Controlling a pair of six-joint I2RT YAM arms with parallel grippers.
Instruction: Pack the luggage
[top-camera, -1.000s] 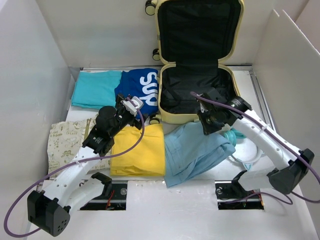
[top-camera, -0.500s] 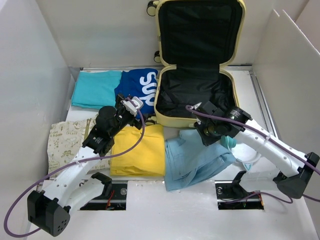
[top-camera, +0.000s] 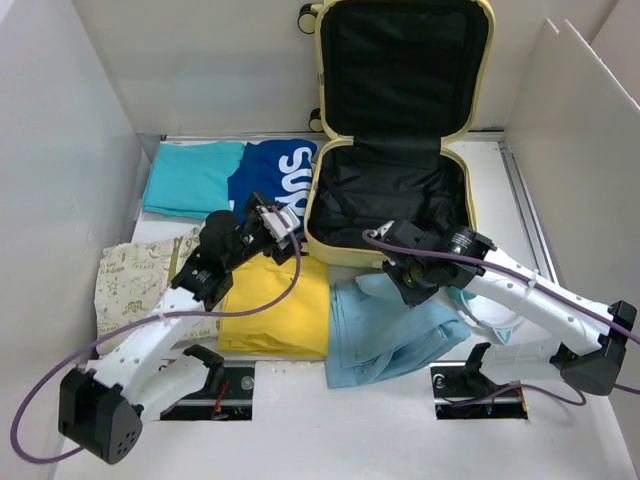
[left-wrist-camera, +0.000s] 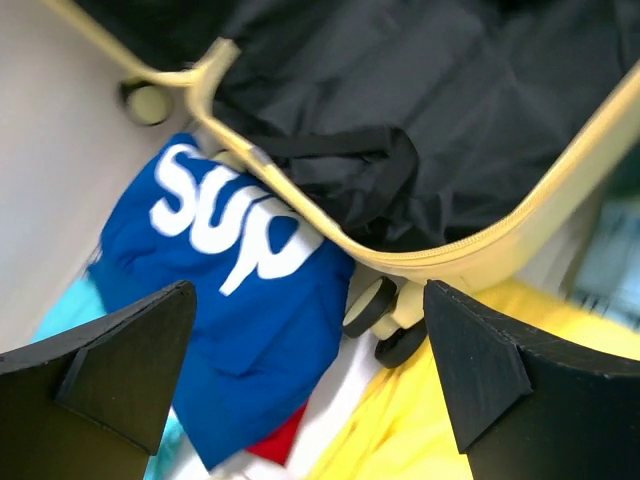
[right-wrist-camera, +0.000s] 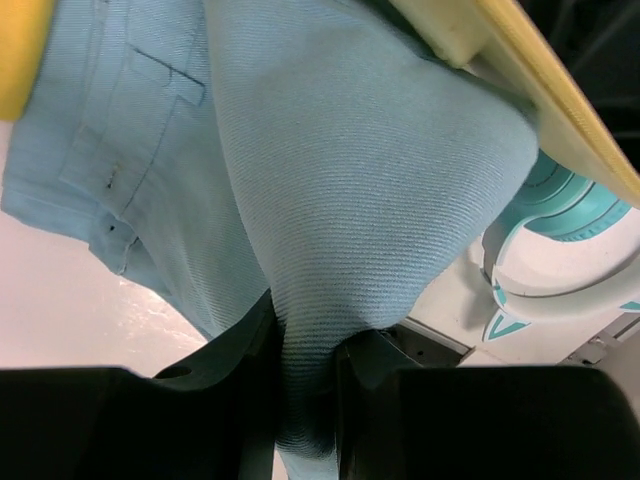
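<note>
The luggage (top-camera: 345, 252) is a pale yellow suitcase lying open with black lining, its lid upright against the back wall. My left gripper (top-camera: 283, 222) hovers open by its near-left corner. In the left wrist view the left gripper (left-wrist-camera: 305, 385) frames the luggage's rim (left-wrist-camera: 480, 250), a wheel (left-wrist-camera: 375, 305) and a blue shirt (left-wrist-camera: 235, 300), holding nothing. My right gripper (top-camera: 405, 285) is in front of the luggage's near wall, shut on a bunched fold of a pale blue garment (top-camera: 385, 325). The cloth (right-wrist-camera: 350, 180) hangs from between the right gripper's (right-wrist-camera: 305, 400) fingers.
Folded clothes lie left of the suitcase: a teal shirt (top-camera: 190, 178), the blue shirt (top-camera: 270, 170) with white letters, a yellow garment (top-camera: 275, 315) and a cream patterned cloth (top-camera: 135, 280). A teal-and-white ring-shaped item (top-camera: 495, 320) lies beside the right arm. White walls stand on both sides.
My right gripper has pulled the pale blue garment nearer, away from the suitcase's opening. The suitcase has shifted slightly left. My left gripper moved slightly right, toward the suitcase's corner.
</note>
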